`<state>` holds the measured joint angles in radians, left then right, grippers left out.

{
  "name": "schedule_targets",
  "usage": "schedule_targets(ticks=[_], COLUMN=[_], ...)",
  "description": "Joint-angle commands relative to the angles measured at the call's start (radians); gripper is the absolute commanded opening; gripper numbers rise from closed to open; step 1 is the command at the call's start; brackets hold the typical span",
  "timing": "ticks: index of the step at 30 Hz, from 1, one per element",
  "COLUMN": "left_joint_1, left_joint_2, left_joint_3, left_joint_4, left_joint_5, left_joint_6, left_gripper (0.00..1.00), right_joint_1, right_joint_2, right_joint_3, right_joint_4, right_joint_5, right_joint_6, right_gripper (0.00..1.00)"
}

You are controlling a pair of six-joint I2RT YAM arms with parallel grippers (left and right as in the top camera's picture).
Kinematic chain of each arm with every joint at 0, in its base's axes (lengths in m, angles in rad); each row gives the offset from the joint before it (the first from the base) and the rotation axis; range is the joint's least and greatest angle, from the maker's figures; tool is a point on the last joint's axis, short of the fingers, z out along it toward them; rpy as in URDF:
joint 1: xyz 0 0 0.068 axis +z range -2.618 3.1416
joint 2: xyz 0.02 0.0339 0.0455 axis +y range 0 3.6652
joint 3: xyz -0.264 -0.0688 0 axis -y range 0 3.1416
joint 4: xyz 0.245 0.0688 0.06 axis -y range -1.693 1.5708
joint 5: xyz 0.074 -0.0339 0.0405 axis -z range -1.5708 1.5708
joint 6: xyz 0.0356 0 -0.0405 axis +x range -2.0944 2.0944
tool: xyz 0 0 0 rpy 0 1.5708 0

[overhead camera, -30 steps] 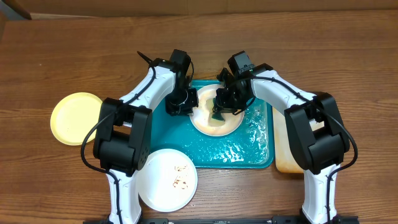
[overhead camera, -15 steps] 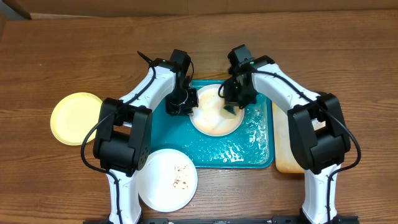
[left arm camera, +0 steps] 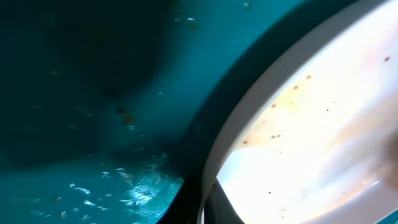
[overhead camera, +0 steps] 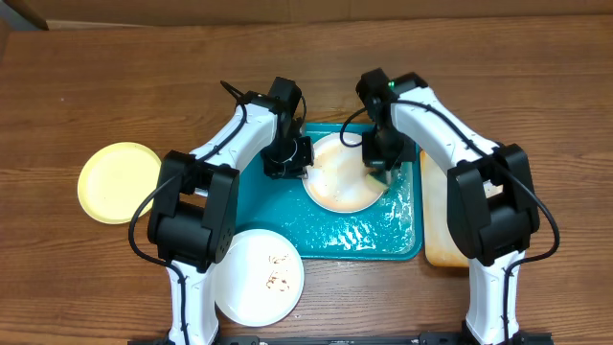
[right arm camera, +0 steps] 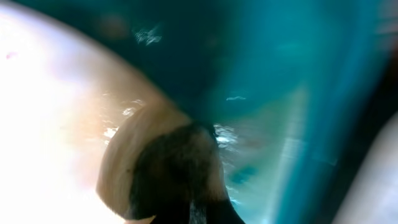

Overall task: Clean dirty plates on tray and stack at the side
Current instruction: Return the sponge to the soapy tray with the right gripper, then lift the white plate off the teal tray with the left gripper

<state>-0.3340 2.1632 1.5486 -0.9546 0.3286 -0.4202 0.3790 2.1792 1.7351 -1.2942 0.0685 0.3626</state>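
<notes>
A white plate (overhead camera: 337, 180) with brownish smears lies on the wet teal tray (overhead camera: 402, 240). My left gripper (overhead camera: 296, 164) is shut on its left rim; in the left wrist view the rim (left arm camera: 214, 168) runs down into the dark jaws at the bottom edge. My right gripper (overhead camera: 378, 169) is shut on a dark green scrubbing pad (overhead camera: 375, 178) at the plate's right edge. The right wrist view is blurred, with the dark pad (right arm camera: 174, 174) over plate (right arm camera: 50, 124) and tray (right arm camera: 280, 93). A pale yellow plate (overhead camera: 117, 180) lies on the table at the left. Another white plate (overhead camera: 259, 278), with brown smears, lies at the front.
An orange-stained cream tray (overhead camera: 439, 240) lies against the teal tray's right side, partly under my right arm. Both arms reach in over the teal tray's back edge. The table is brown wood.
My right gripper has swept the pad from the plate's middle to its right edge. The plate and my left gripper have shifted slightly to the right.
</notes>
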Motion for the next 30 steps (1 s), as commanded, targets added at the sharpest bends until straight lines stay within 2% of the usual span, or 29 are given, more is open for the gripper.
schedule_targets(ticks=[1,8,16,21,30], left_joint_1=[0.034,0.034,0.034,0.035,0.031], left_joint_2=[0.074,0.073,0.073,0.050,-0.142], left_joint_3=[-0.040,-0.040,-0.040,-0.031,0.109], left_joint_4=[-0.019,-0.020,-0.010,-0.016,-0.176], left_joint_5=[-0.182,-0.158,-0.126,-0.264,-0.387], left_joint_6=[-0.028,-0.005,0.006,-0.026,-0.031], left_gripper=[0.04,0.04,0.04,0.04,0.04], right_joint_1=[-0.054,-0.063,-0.118,-0.151,-0.227], right_joint_2=[-0.035,-0.050,-0.057,-0.057,-0.057], right_joint_3=[0.147,0.377,0.378,0.378,0.378], right_joint_4=[-0.072,-0.256,-0.303,-0.317,-0.328], right_joint_5=[0.204,0.205,0.169,0.163,0.132], right_joint_6=[0.038,0.053,0.057,0.058,0.057], right_gripper=[0.04,0.04,0.04,0.04,0.04])
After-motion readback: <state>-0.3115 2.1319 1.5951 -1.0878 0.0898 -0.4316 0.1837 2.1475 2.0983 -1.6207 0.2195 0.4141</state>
